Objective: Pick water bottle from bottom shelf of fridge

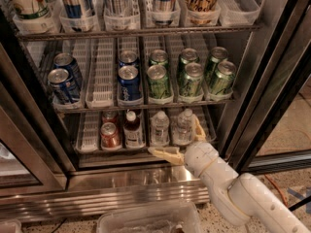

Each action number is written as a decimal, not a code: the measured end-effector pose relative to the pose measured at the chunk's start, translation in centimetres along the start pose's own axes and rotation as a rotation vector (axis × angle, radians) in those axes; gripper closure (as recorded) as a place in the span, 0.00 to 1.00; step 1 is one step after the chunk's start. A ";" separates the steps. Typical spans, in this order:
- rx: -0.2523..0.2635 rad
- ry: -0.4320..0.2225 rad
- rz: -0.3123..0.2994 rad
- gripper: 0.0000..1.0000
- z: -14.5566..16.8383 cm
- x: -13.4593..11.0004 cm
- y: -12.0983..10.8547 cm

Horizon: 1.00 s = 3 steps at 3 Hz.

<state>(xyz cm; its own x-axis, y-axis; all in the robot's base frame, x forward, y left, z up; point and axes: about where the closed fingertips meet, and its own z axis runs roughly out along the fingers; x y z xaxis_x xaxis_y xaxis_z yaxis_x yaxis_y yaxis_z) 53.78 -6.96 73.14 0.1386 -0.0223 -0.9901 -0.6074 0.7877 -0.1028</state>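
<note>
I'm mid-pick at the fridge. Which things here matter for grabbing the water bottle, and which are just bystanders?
Part of the job:
gripper, open, at the front of the bottom shelf
right water bottle
left water bottle
fridge

Bystanders:
red can
dark drink bottle
green cans
blue cans
plastic bin on the floor

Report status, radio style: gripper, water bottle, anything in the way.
Gripper open at bottom shelf front, fingers flanking right-hand water bottle. Bottle upright, not clamped. Second clear bottle close beside it on the left.
</note>
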 end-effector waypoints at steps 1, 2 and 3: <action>0.063 -0.003 0.064 0.00 -0.6 2.6 0.7; 0.096 -0.002 0.064 0.00 -1.4 4.0 1.6; 0.136 0.009 0.032 0.00 -2.5 4.8 2.1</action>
<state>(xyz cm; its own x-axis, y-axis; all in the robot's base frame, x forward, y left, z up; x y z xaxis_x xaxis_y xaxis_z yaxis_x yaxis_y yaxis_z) 51.23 -6.93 67.93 0.1137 -0.0008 -0.9935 -0.4999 0.8642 -0.0580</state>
